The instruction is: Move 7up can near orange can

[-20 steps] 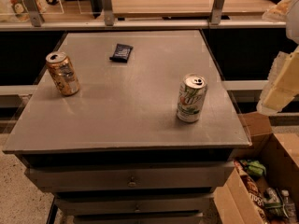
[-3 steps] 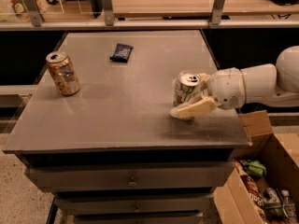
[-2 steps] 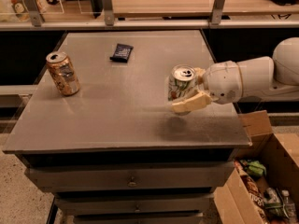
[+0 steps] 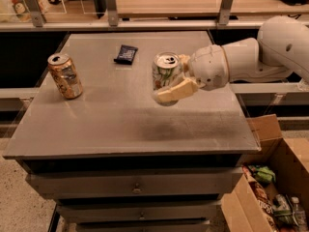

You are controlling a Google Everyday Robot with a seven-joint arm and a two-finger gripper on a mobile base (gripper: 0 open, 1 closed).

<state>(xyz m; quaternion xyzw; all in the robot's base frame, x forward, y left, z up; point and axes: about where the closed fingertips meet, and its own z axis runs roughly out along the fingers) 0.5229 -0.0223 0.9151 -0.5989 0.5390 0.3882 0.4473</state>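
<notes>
- Above the middle of the grey metal-topped table [image 4: 120, 117], the white two-finger gripper [image 4: 176, 79] is clamped around the white and silver 7up can with green markings [image 4: 164, 69]; one cream finger crosses the can's front low down and the other sits behind its rim.
- The can stands upright in the grasp and appears to hang clear of the surface, with a soft shadow below it, though the gap under its base is hard to confirm from this angle.
- The white jointed arm [image 4: 251, 57] reaches in from the right side of the table.
- The orange-gold soda can with a silver top [image 4: 65, 76] stands upright near the left edge, well apart from the held can.
- A small dark flat packet [image 4: 126, 53] lies between the two cans, nearer the far edge.
- Step in hand, by judgement: the carry, with placement not yet done.
- Next move calls for travel leftward, passing in front of the packet, then a level set-down just beside the orange can without knocking it, and release only once the base is seated.
</notes>
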